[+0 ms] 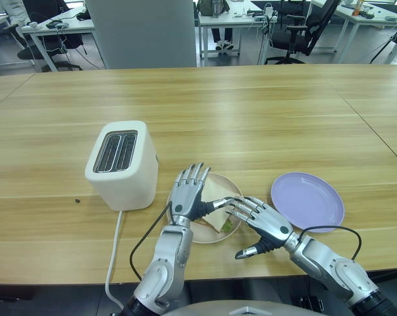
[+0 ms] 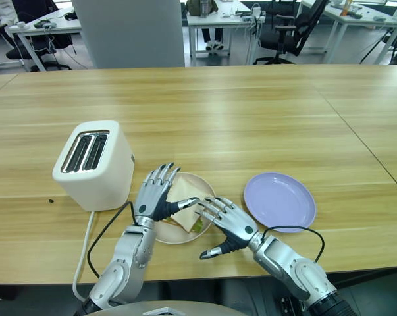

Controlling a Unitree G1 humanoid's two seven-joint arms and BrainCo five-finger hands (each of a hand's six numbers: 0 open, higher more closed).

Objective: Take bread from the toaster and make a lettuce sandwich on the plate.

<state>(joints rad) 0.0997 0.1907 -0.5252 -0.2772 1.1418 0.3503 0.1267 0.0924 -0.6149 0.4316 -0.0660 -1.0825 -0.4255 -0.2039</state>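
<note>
The lettuce sandwich (image 1: 217, 216) lies on the beige plate (image 1: 205, 239). The left hand (image 1: 188, 195), fingers straight and wide, hovers at its 9 o'clock. The right hand (image 1: 264, 221), fingers spread, hovers over its right side. The toaster (image 1: 121, 165) stands at the plate's 10 o'clock, the purple plate (image 1: 308, 201) at 3 o'clock.

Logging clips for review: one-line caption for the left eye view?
Left hand and right hand flank a lettuce sandwich on the tan plate, between white toaster and purple plate.
</note>
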